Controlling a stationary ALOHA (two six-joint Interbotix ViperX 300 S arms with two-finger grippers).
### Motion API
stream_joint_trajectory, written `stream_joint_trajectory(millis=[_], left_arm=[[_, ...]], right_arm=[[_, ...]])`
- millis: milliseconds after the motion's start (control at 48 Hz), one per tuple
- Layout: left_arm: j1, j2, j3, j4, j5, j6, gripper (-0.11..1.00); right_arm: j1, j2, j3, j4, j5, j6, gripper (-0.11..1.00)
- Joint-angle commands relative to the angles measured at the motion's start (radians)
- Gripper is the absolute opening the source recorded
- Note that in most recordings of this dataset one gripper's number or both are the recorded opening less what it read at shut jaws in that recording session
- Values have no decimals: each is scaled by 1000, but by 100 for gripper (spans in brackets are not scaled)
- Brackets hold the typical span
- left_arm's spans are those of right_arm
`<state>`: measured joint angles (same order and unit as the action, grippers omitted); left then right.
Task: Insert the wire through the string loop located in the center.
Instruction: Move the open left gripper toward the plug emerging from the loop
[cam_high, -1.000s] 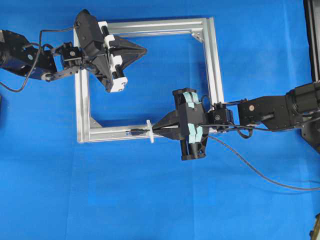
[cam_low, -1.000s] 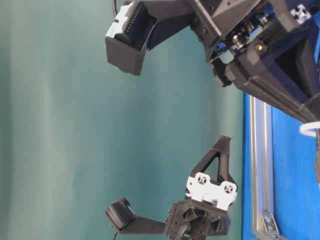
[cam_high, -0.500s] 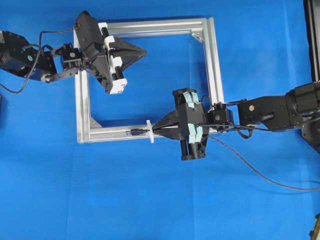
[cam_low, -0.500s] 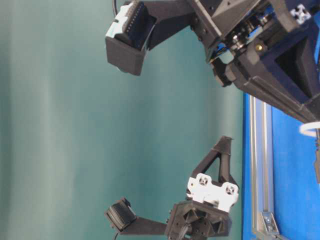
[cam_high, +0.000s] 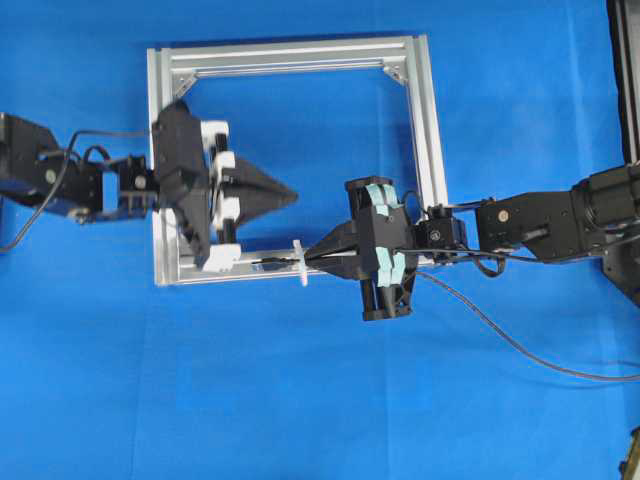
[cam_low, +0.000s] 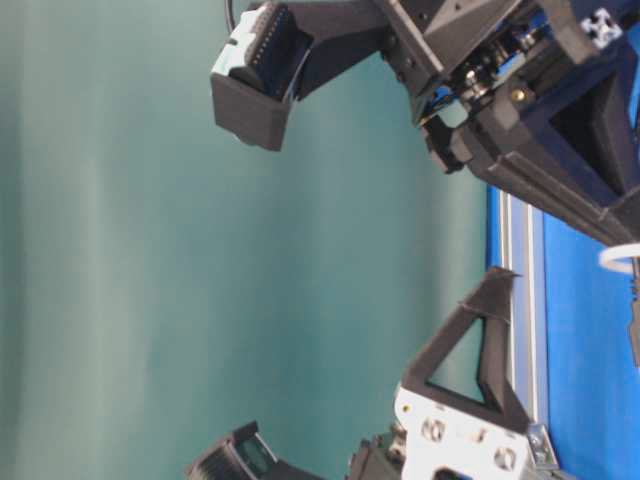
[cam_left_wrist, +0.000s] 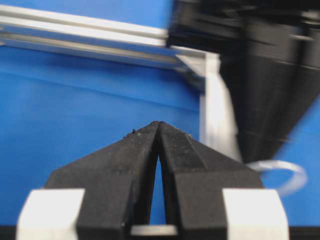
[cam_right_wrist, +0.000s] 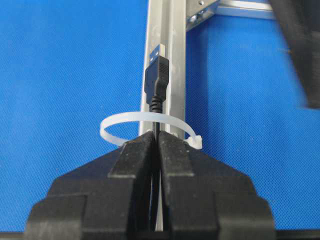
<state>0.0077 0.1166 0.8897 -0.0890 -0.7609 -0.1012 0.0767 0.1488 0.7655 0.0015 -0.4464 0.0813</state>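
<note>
My right arm: reaches in level from the right edge of the overhead view, wrist straight, pincer tip pointing left at the frame's lower bar.
My right pincer (cam_right_wrist: 157, 136): clenched on the wire (cam_right_wrist: 156, 82), the two fingers pressed together with the cable pinched between them.
Wire: its plug lies past the loop, over the lower bar of the frame (cam_high: 428, 140); behind my right wrist the cable trails off across the blue mat (cam_high: 300, 400) toward the right edge.
Loop (cam_right_wrist: 150, 125): a thin white ring standing up on the lower bar, right at my right fingertips, with the wire passing through it.
My left arm: comes in from the left edge, over the frame's left bar, pincer pointing right into the frame's opening.
My left pincer (cam_left_wrist: 158, 126): clenched on nothing, tips meeting, near the loop (cam_left_wrist: 280, 175) but apart from it.
</note>
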Motion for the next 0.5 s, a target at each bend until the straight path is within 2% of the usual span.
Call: stream_joint_trajectory(millis=[0, 208, 479], left_arm=[[-46, -31, -6, 2, -5, -9, 0], [-115, -32, -6, 2, -6, -40, 0], [-130, -34, -3, 2, -5, -49, 0]], right_arm=[[0, -15, -14, 2, -8, 0, -2], [0, -14, -17, 2, -9, 0, -2], [0, -15, -17, 2, -9, 0, -2]])
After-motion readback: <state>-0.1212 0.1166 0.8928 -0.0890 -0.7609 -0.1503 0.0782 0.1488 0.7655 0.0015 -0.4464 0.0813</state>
